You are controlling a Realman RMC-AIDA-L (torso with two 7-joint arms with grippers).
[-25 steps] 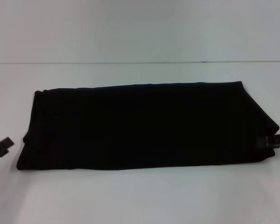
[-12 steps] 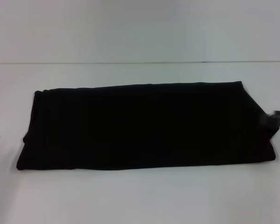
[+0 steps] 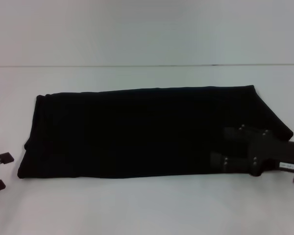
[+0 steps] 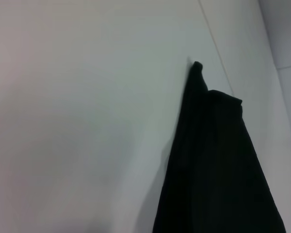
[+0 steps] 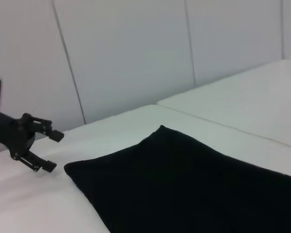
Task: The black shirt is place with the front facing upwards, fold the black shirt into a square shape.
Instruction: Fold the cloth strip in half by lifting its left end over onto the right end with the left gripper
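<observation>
The black shirt [image 3: 137, 132] lies on the white table [image 3: 147, 205] as a long folded band running left to right, with no lettering showing. My right gripper [image 3: 218, 146] reaches in from the right and hovers over the shirt's right part, its fingers open and holding nothing. Just off the shirt's left end, my left gripper [image 3: 1, 171] stands open and apart from the cloth. The right wrist view shows the shirt [image 5: 194, 189] with the left gripper [image 5: 52, 151] open beyond its far end. In the left wrist view only an end of the shirt [image 4: 213, 165] appears.
The white table's seam runs across behind the shirt, with more white tabletop beyond. Bare tabletop lies in front of the shirt and to its left.
The right gripper has swung in from the shirt's right edge to over its right part, fingers open. The left gripper is still in view at the left, lower and open.
</observation>
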